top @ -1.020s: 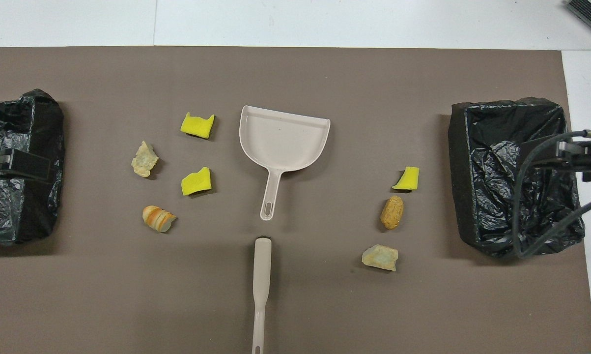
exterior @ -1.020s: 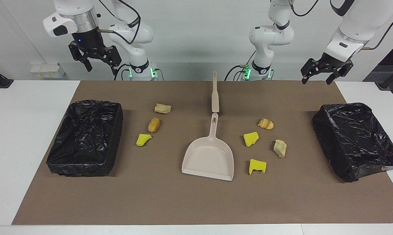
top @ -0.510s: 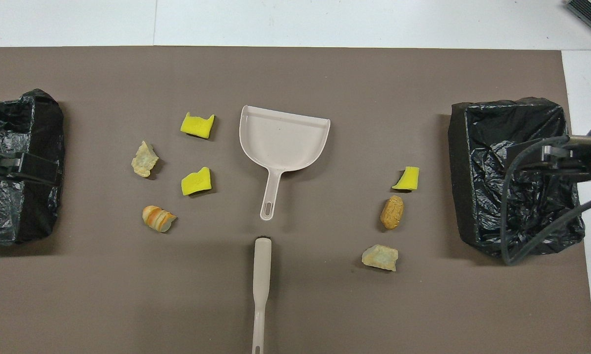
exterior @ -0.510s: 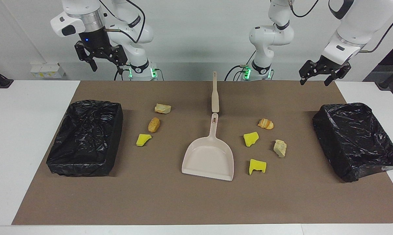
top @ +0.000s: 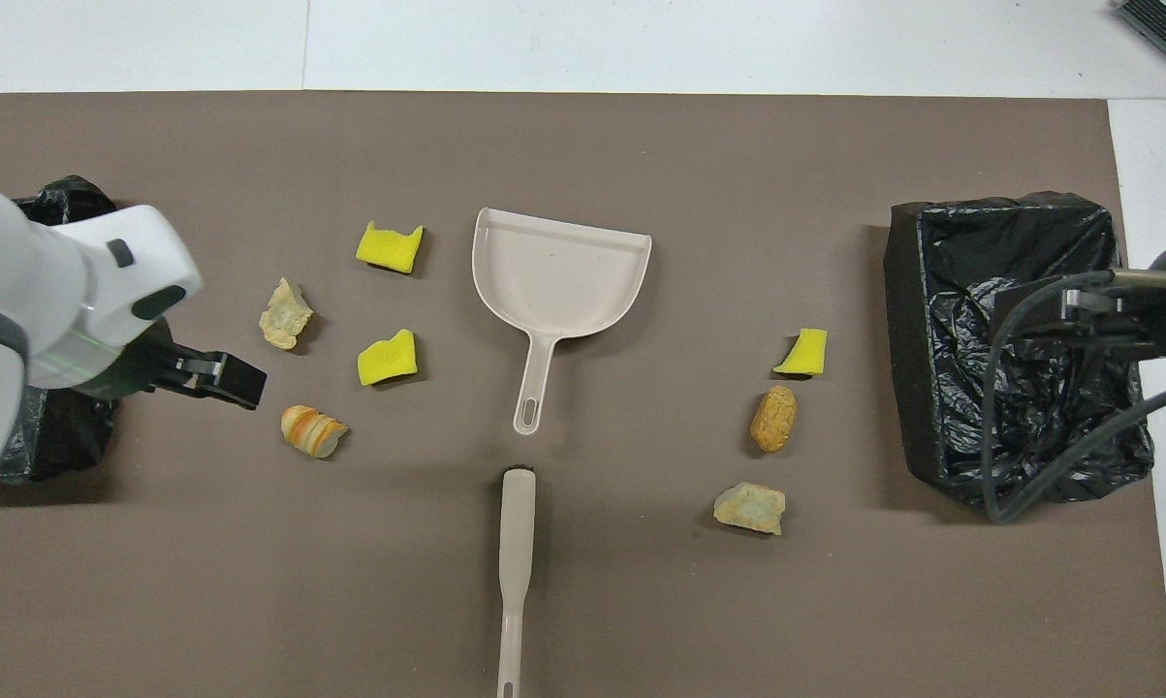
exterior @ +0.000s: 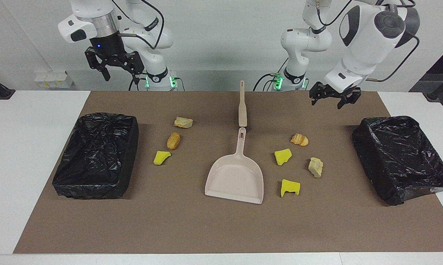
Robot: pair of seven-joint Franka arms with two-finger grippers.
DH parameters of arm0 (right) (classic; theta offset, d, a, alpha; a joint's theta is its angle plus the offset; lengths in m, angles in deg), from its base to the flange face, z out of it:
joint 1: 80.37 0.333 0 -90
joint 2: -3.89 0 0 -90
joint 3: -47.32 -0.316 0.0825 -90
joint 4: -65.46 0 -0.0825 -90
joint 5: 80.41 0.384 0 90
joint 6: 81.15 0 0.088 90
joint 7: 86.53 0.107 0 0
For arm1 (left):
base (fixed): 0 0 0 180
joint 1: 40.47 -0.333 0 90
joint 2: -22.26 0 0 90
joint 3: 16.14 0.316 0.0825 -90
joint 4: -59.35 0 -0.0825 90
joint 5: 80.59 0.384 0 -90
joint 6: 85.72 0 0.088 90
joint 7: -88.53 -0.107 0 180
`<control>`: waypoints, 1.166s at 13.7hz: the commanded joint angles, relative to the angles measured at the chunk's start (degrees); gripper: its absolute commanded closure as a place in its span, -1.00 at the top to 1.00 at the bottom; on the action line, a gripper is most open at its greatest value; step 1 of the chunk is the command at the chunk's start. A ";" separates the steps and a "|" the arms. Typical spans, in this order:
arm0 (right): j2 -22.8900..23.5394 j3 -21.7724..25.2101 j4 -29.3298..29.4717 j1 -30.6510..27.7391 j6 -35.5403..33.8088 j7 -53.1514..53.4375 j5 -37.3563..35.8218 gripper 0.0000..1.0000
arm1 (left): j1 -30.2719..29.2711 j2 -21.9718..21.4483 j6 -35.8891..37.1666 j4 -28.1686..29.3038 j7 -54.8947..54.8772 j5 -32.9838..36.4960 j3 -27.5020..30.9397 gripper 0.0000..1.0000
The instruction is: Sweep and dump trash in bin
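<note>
Seven trash lumps [exterior: 282, 156], judged light and easily rolled, are scattered on the mat [exterior: 192, 228] beside the central dustpan [exterior: 235, 180], best taken by its stiff handle, while both raised grippers, left [exterior: 334, 98] and right [exterior: 112, 65], are released and empty.

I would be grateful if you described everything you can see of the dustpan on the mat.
The dustpan is one pale beige piece that looks like smooth plastic: a broad shallow scoop with low walls and a slim handle ending in a slotted hanging hole. It lies flat and empty mid-mat, handle toward the robots, in line with the brush but apart from it. Nothing touches it except the mat.
</note>
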 commanded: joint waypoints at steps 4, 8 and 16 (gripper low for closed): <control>5.22 -0.20 -0.96 5.34 7.60 5.10 -0.43 1.00 | 11.16 -9.75 -14.60 22.96 8.04 -0.78 0.74 1.00; 10.68 -0.20 0.71 12.20 12.35 13.28 -1.75 1.00 | 22.86 -10.81 -22.32 32.02 22.88 -1.04 0.74 1.00; 17.35 -0.11 1.06 22.22 15.35 23.56 -5.70 1.00 | 38.69 -17.23 -41.50 48.38 37.40 -1.22 0.74 1.00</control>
